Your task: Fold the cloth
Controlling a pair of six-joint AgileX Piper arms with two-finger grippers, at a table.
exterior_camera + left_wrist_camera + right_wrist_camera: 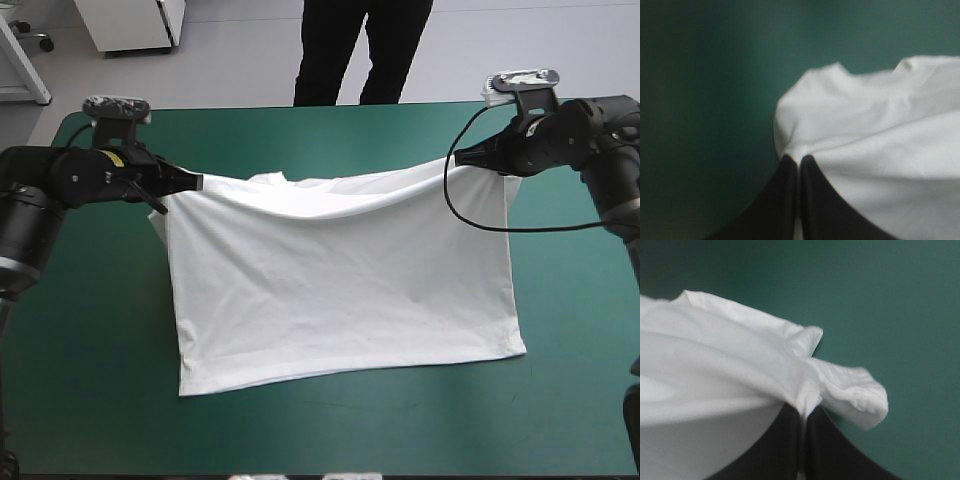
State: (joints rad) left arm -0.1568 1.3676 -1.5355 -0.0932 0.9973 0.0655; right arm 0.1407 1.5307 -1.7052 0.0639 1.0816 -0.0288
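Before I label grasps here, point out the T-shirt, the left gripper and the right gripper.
T-shirt (340,290): high view, middle of its white body.
left gripper (197,181): high view, fingertips shut on the shirt's upper corner.
right gripper (459,157): high view, fingertips shut on the opposite upper corner.

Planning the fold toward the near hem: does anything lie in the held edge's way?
Nothing visible does. The white short-sleeved T-shirt hangs from the left gripper and right gripper, both shut on its far corners; its lower part lies bare on the teal-green table cover.
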